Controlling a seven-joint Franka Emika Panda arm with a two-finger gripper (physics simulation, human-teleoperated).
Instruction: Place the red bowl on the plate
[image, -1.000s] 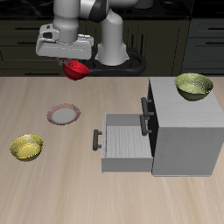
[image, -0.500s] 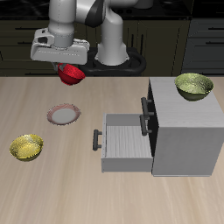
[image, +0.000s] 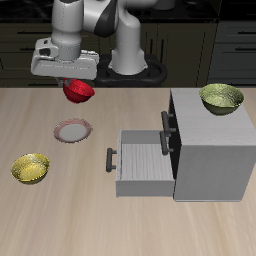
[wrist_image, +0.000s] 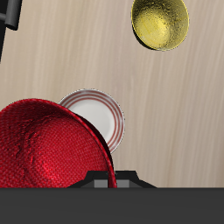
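My gripper (image: 74, 84) is shut on the red bowl (image: 78, 92) and holds it tilted in the air, above and a little behind the plate (image: 72, 130). The plate has a pinkish-brown rim and a pale centre and lies on the table. In the wrist view the red bowl (wrist_image: 48, 149) fills much of the picture and covers part of the plate (wrist_image: 103, 118) below it. The fingertips show on either side of the bowl's rim.
A yellow-green bowl (image: 30, 168) sits towards the left of the table; it also shows in the wrist view (wrist_image: 160, 22). A grey cabinet (image: 210, 150) with an open drawer (image: 140, 162) stands beside the plate, with an olive-green bowl (image: 221, 98) on top.
My gripper has carried the red bowl sideways away from the cabinet and slightly lower, toward the space above the plate.
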